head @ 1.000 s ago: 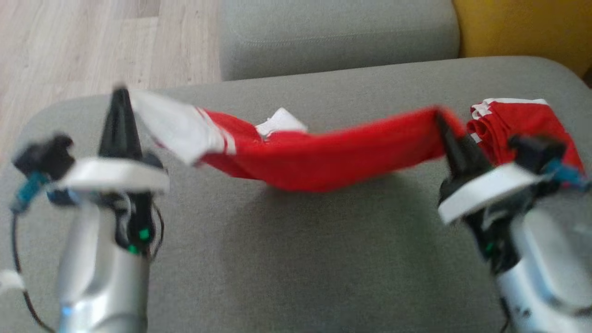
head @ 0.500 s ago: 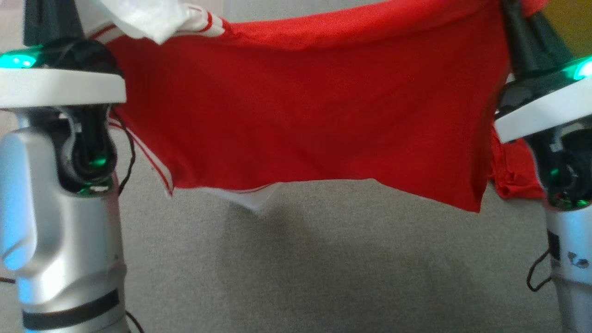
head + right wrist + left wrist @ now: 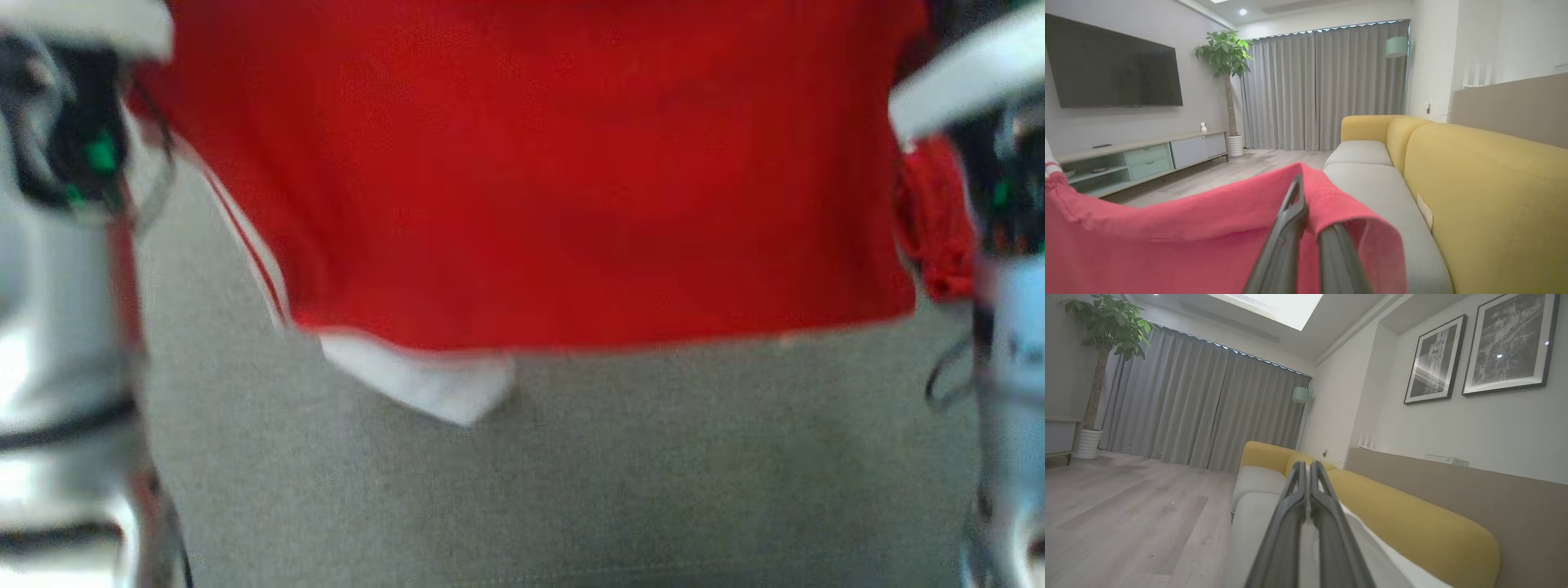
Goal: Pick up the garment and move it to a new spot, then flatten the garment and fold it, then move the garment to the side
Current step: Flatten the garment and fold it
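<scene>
While the left tool (image 3: 1307,464) and right tool (image 3: 1303,192) clamp the hanging garment (image 3: 522,180), watch your spread. Pull too hard and an edge may slip free.

Garment (image 3: 522,163) between left arm (image 3: 57,343) and right arm (image 3: 1008,327), above sofa seat (image 3: 571,490).

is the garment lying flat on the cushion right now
No, the red garment hangs in the air above the grey cushion, its top edge pinched by the right gripper.
</scene>
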